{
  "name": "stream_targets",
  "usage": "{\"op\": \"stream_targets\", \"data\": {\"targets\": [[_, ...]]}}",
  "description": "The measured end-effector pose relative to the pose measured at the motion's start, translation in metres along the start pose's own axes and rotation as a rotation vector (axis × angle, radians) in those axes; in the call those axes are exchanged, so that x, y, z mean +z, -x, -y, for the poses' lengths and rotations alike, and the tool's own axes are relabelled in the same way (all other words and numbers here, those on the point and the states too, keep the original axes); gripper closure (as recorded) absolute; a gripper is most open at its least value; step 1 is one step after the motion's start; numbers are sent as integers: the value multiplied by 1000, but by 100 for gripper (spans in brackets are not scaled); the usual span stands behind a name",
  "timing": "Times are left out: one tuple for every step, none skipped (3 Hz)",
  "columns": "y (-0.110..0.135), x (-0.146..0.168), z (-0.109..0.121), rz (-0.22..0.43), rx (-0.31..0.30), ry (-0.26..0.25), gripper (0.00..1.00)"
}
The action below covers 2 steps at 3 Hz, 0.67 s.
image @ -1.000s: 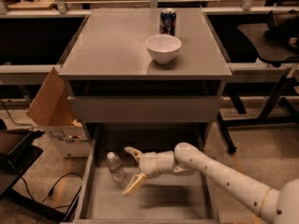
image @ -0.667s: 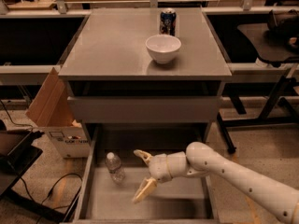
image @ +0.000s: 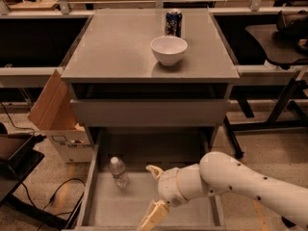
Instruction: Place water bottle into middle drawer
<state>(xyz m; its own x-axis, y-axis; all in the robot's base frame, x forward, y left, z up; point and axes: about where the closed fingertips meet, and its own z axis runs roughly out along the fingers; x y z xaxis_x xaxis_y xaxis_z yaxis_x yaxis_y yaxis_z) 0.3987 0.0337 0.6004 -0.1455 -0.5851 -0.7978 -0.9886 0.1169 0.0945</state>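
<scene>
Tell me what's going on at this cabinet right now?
The robot's single arm reaches into the open middle drawer. The water bottle stands upright on the drawer floor near its left wall. The pincer is open and empty, just right of the bottle, not touching it. A white bowl and blue can sit on the cabinet top.
</scene>
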Motion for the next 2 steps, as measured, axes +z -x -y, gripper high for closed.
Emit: {"op": "stream_targets", "data": {"targets": [[40, -40, 2, -91, -22, -139, 0], [113, -110, 43, -214, -118, -390, 0]]}}
